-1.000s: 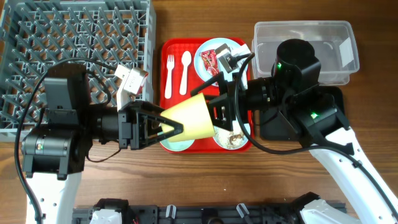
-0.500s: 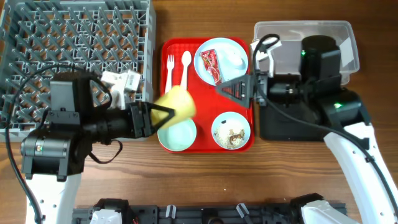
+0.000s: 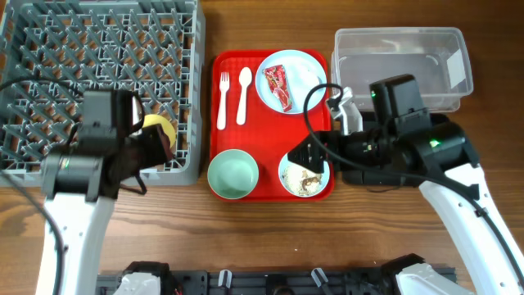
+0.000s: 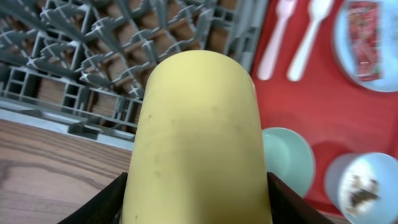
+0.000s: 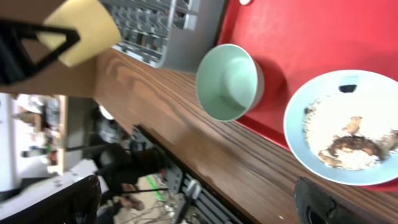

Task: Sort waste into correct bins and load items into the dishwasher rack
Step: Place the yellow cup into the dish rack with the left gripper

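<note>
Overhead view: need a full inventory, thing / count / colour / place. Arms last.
dishwasher rack: 1, grey, top left
red tray: 1, red, centre
plate: 1, pale blue, tray's top right
wrapper: 1, red-and-white, on the plate
fork: 1, white, tray's left side
spoon: 1, white, beside the fork
empty bowl: 1, pale green, tray's bottom left
scrap bowl: 1, pale blue, tray's bottom right
food scraps: brownish-white, in the scrap bowl
clear tub: 1, clear, top right
black tray: 1, black, below the tub, mostly hidden
yellow cup: 1, yellow, held over the rack's right side
table: brown wood
left gripper: shut on the yellow cup
right gripper: open, above the scrap bowl
</note>
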`<move>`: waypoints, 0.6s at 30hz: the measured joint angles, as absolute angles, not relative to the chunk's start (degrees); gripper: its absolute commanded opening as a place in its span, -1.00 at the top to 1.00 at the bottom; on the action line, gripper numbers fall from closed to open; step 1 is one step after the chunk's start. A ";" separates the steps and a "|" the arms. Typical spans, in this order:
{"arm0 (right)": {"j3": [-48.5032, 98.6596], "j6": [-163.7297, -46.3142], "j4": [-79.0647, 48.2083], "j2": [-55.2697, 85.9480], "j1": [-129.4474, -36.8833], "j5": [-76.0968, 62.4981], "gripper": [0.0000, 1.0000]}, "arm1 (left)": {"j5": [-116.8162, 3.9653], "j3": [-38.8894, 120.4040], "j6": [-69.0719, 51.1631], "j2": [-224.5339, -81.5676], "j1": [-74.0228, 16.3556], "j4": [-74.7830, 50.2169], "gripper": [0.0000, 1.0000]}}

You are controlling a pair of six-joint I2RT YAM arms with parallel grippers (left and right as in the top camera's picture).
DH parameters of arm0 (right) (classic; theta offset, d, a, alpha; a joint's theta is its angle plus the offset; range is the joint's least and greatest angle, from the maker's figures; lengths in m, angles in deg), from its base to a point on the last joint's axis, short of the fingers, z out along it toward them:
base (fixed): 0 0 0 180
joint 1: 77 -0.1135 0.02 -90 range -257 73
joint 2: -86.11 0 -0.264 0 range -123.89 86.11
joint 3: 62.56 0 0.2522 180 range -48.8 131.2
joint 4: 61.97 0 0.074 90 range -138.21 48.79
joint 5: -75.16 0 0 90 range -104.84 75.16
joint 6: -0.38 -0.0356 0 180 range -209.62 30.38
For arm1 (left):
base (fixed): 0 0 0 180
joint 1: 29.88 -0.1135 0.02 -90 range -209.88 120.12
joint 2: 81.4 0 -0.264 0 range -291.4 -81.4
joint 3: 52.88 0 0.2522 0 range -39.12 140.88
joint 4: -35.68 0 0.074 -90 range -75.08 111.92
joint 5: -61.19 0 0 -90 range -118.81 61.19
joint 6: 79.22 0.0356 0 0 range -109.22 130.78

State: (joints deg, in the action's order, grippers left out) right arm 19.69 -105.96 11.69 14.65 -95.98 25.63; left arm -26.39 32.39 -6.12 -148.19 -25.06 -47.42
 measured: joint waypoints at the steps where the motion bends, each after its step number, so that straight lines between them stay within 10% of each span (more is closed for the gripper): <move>1: 19.69 -105.90 11.79 14.67 -97.03 24.71 -1.00 | -25.91 32.39 -6.28 -149.32 -25.06 -47.33 -0.08; 18: 19.69 -105.77 11.84 14.72 -98.83 21.41 -1.00 | -26.07 32.39 -9.18 -167.44 -25.06 -45.60 -0.58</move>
